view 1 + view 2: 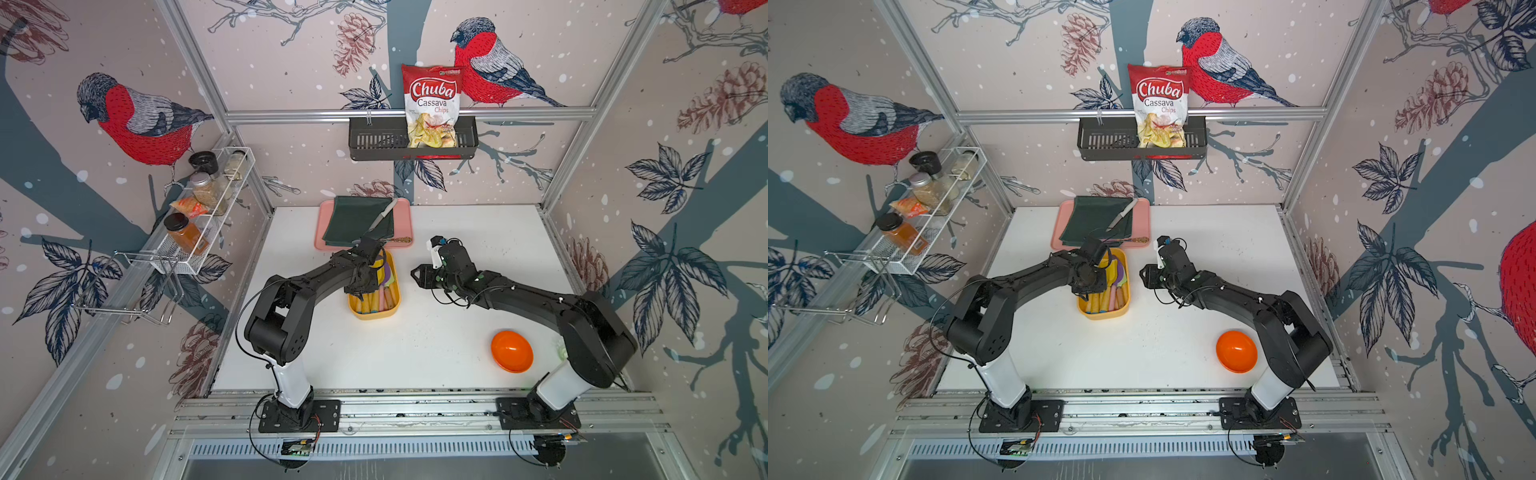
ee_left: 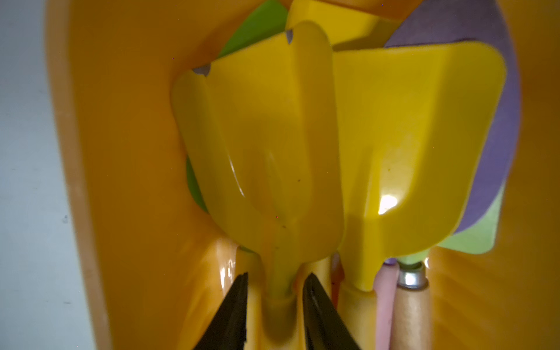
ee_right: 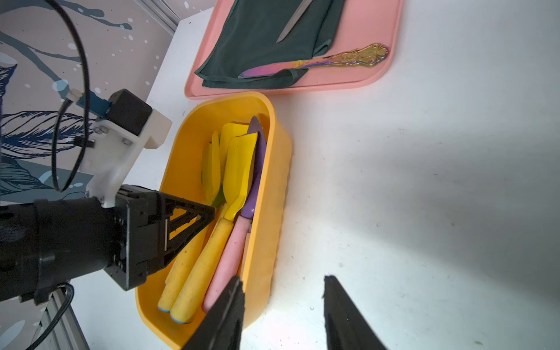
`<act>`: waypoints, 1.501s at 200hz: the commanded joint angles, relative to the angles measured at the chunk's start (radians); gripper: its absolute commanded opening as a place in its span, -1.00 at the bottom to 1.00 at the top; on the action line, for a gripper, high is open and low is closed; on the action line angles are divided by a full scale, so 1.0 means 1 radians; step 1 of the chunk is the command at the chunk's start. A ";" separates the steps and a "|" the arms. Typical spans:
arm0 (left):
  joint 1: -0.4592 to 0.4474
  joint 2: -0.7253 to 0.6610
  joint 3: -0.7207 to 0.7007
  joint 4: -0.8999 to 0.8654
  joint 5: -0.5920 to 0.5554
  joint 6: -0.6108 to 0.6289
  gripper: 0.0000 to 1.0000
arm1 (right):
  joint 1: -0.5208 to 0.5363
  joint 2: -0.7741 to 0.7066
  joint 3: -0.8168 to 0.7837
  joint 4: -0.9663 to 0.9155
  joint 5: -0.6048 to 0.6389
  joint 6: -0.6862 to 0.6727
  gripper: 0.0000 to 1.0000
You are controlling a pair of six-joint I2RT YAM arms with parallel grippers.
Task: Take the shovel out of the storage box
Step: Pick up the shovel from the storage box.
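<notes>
Barely parted, left tool (image 2: 277, 275) straddles glossy yellow shovel (image 2: 266, 145) neck in rounded storage box (image 2: 121, 151); right tool (image 3: 283, 277) agape, empty.

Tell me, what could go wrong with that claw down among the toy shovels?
1. The left gripper stands open around the thin neck of the yellow shovel; a grip there might slip.
2. A second yellow shovel lies close alongside and may get dragged up too.
3. The right gripper is open beside the storage box, not holding it, so the box could shift.
</notes>
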 commanded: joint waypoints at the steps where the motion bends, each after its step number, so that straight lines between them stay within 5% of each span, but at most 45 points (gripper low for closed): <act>1: 0.002 -0.010 -0.009 0.001 0.008 -0.003 -0.30 | -0.001 -0.004 -0.004 0.036 -0.016 0.000 -0.08; 64: 0.012 0.035 -0.012 0.039 0.074 -0.006 -0.42 | -0.005 -0.025 -0.019 0.029 0.004 -0.012 -0.06; 92: 0.012 0.020 0.002 0.036 0.082 -0.003 -0.70 | -0.004 -0.021 -0.013 0.029 0.002 -0.010 -0.06; 129: 0.015 0.009 0.007 0.029 0.076 -0.002 -0.73 | -0.002 -0.005 -0.009 0.027 -0.006 -0.006 -0.05; 161: 0.018 0.002 0.011 0.020 0.076 0.002 -1.00 | 0.001 0.002 -0.007 0.028 -0.013 -0.003 -0.05; 230: 0.059 -0.072 0.006 0.016 0.091 0.014 -1.00 | 0.003 0.021 -0.002 0.039 -0.042 0.001 -0.03; 247: 0.074 -0.132 -0.026 0.098 0.159 0.022 -1.00 | 0.002 0.008 -0.012 0.069 -0.102 -0.010 -0.03; 276: 0.138 -0.261 -0.161 0.453 0.506 -0.041 -1.00 | -0.044 -0.020 -0.037 0.177 -0.360 -0.004 0.08; 300: 0.171 -0.311 -0.223 0.696 0.671 -0.109 -1.00 | -0.089 -0.041 -0.086 0.328 -0.588 0.045 0.16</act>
